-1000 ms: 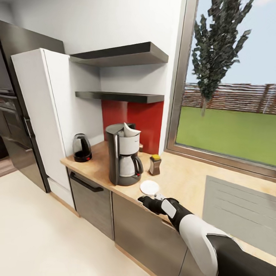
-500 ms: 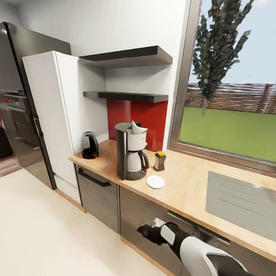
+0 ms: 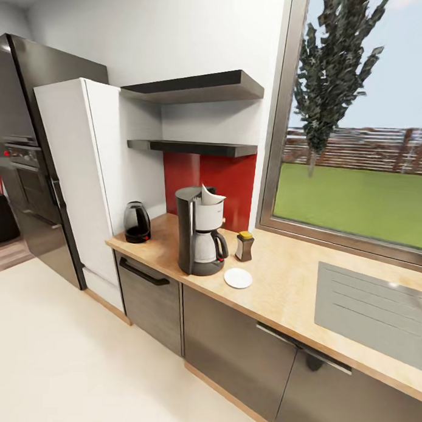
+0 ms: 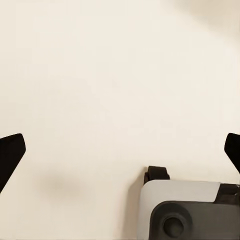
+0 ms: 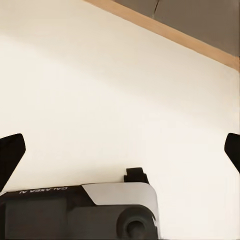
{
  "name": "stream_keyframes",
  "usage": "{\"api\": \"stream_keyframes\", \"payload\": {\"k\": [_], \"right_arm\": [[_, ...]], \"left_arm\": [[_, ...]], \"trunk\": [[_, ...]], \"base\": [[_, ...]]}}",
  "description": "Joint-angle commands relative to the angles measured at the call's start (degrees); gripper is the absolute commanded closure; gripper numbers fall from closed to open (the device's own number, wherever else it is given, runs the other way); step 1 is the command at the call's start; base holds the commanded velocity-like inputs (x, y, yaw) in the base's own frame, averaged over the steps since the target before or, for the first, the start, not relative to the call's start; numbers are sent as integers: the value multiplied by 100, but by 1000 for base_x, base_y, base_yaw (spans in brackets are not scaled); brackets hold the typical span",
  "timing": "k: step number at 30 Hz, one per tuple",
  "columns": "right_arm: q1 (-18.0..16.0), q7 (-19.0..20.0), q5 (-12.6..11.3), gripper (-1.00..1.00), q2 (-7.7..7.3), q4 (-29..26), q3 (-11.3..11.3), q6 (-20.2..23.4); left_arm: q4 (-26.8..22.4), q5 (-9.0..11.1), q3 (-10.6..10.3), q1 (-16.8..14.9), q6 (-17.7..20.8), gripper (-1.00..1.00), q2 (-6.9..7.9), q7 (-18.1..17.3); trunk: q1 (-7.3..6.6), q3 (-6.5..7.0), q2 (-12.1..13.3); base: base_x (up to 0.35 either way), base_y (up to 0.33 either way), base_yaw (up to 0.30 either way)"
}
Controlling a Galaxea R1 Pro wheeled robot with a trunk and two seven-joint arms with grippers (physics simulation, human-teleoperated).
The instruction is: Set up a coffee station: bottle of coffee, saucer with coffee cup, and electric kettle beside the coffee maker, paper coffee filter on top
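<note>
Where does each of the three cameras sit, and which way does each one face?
Head view: on the robot's head, facing the countertop with coffee maker, saucer and electric kettle.
Left wrist view: above the left end effector, facing the pale floor; open fingertips and base part show.
Right wrist view: above the right end effector, facing floor and cabinet plinth.
Both wrist views share the floor.

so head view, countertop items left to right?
electric kettle → coffee maker with the paper coffee filter on top → saucer → bottle of coffee → sink drainboard
</note>
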Motion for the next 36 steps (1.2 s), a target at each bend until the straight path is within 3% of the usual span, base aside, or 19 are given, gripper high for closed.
{"api": "stream_keyframes", "payload": {"k": [1, 7, 22, 36], "right_arm": [[61, -15, 23, -100, -54, 0, -38, -116], [292, -4, 46, -100, -110, -12, -41, -491], [305, -1, 23, -100, -114, -17, -54, -477], [305, 12, 27, -100, -112, -8, -54, -476]], "left_arm": [[35, 59, -37, -6, -52, -100, 1, -19], [89, 65, -37, 80, -100, -100, 8, -11], [82, 111, -26, 121, -195, -100, -51, -18], [82, 120, -10, 121, -199, -100, -80, -20]], "trunk": [[3, -12, -11], [3, -12, -11], [3, -11, -11], [3, -10, -11]], "base": [[0, 0, 0], [0, 0, 0], [0, 0, -6], [57, 220, -278]]}}
